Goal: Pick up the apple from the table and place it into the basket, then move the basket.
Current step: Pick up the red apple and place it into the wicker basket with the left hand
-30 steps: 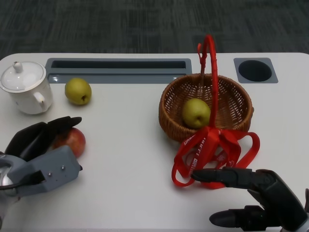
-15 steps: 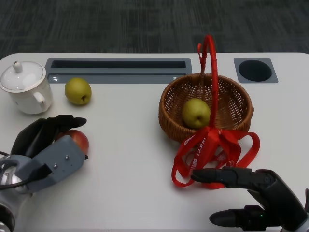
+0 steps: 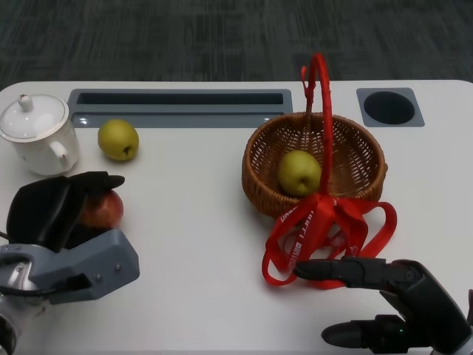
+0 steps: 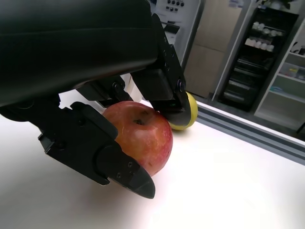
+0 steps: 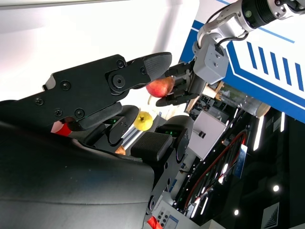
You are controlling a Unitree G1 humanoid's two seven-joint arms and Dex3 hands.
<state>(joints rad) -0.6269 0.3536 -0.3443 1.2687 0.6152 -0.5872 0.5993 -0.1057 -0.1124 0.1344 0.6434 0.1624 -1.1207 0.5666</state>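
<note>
I'm looking down on the white desk (image 3: 199, 244) with the wicker basket (image 3: 369, 159) right of centre, a green fruit (image 3: 298, 172) already lying in it and its red ribbon (image 3: 325, 229) spilling onto the desk toward me. At far left stands a white teapot (image 3: 33, 133), a second green fruit (image 3: 118, 140) just beside it. My left robot hand (image 3: 55, 211) is curled round the apple (image 3: 102, 209), fingers over the top and a thumb against its near side; from the left wrist view I judge it gripped. The right robot hand (image 3: 369, 299) hangs near the ribbon with fingers spread, holding nothing.

The risk I see: the apple is smooth and round, so a shallow grip could let it roll out on the lift. The upright red handle (image 3: 324, 111) could also catch my fingers over the basket.

Whether the apple has left the desk I cannot tell; my own forearm hides its underside.
</note>
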